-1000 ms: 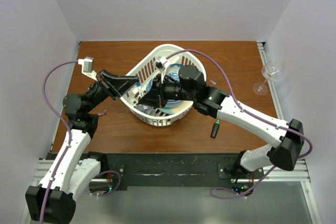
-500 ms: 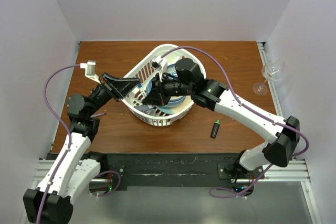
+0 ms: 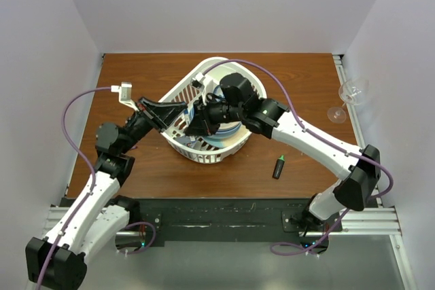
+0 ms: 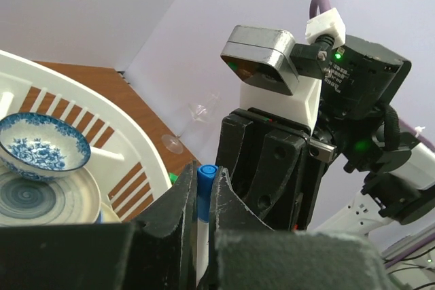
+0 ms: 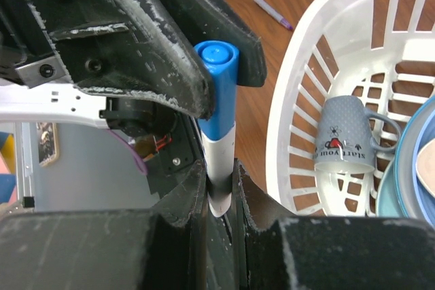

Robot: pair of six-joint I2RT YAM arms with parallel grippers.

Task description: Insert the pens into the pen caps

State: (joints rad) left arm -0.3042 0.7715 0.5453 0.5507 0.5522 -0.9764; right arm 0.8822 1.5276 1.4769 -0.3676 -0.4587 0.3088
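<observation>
Right fingers (image 5: 182, 203) grip pen (image 5: 221, 166); left fingers (image 5: 149, 73) clamp cap (image 5: 217, 86) beside basket rim (image 5: 283, 121).

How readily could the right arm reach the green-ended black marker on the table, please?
Probably not yet: the marker lies uncovered beside the basket, but the right gripper is shut on the blue-capped pen.

The left gripper (image 4: 204, 198), its dark padded fingers (image 4: 173, 215) filling the bottom edge, pinches a thin white-barrelled pen with a blue cap (image 4: 206, 191), cap end up. Just behind the pen looms the black right gripper (image 4: 262, 168), a grey camera block (image 4: 262, 59) above it. At left, a white slatted plastic basket (image 4: 136, 144) holds a blue-and-white patterned bowl (image 4: 42, 149) resting on a grey-blue swirled plate (image 4: 41, 202). Beyond the basket, a clear wine glass (image 4: 198, 111) shows small on the brown wooden table (image 4: 102, 87).
</observation>
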